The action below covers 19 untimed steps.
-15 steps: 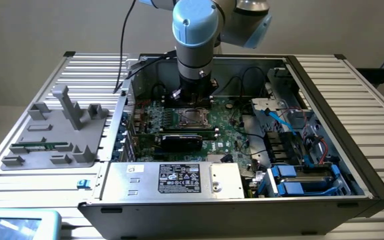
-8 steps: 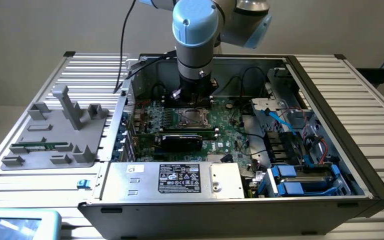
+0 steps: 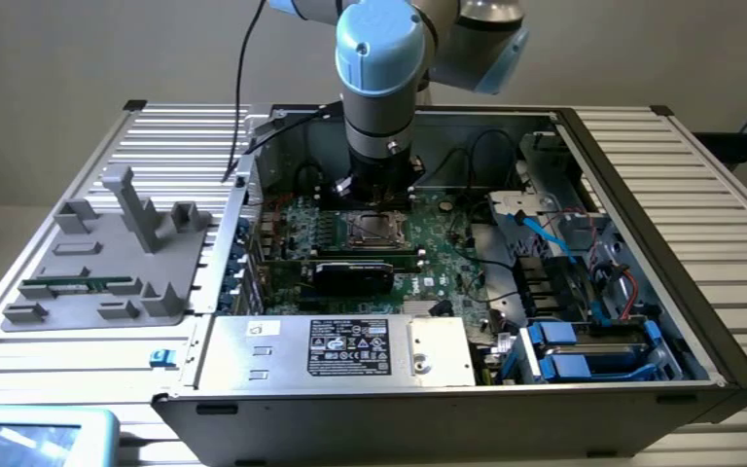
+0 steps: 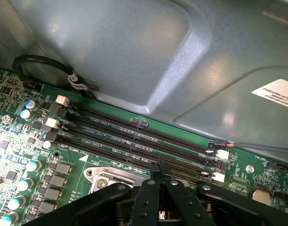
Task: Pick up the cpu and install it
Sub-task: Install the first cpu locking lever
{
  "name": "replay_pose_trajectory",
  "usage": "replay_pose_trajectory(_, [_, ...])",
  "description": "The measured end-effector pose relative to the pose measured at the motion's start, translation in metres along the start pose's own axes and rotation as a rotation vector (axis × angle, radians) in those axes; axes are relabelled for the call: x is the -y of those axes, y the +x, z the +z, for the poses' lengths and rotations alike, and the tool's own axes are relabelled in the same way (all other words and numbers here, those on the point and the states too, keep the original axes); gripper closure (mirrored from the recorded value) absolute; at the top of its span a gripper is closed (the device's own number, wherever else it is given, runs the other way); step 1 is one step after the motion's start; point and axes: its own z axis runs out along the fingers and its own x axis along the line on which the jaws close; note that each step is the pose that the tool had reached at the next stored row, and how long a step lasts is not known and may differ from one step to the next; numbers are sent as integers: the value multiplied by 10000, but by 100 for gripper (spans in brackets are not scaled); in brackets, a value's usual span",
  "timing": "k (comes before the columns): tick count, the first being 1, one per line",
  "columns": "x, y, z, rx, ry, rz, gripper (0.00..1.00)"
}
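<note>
The arm (image 3: 380, 88) hides the gripper's (image 4: 159, 181) tips from outside; the wrist view shows them pinched together just above the socket (image 3: 373, 230). The cpu (image 3: 375, 232) sits there, silver, partly hidden.

Grey arm (image 3: 376, 107), light-blue joint caps, black cable; black hand (image 4: 158, 181), small screws.

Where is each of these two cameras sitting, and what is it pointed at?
Exterior view: off the arm, raised, looking down into the open computer case; the arm reaches in over the motherboard.
Wrist view: on the wrist, close above the board; the shut hand shows, over the socket.
Shared: motherboard and socket.
</note>
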Motion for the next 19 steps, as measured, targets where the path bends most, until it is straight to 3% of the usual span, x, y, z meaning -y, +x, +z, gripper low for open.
replay_pose_trajectory(12, [-12,-20,1,-4,-2,0,91])
replay_pose_trajectory(19, [-9,-41,-10,-66,-25,-19,91])
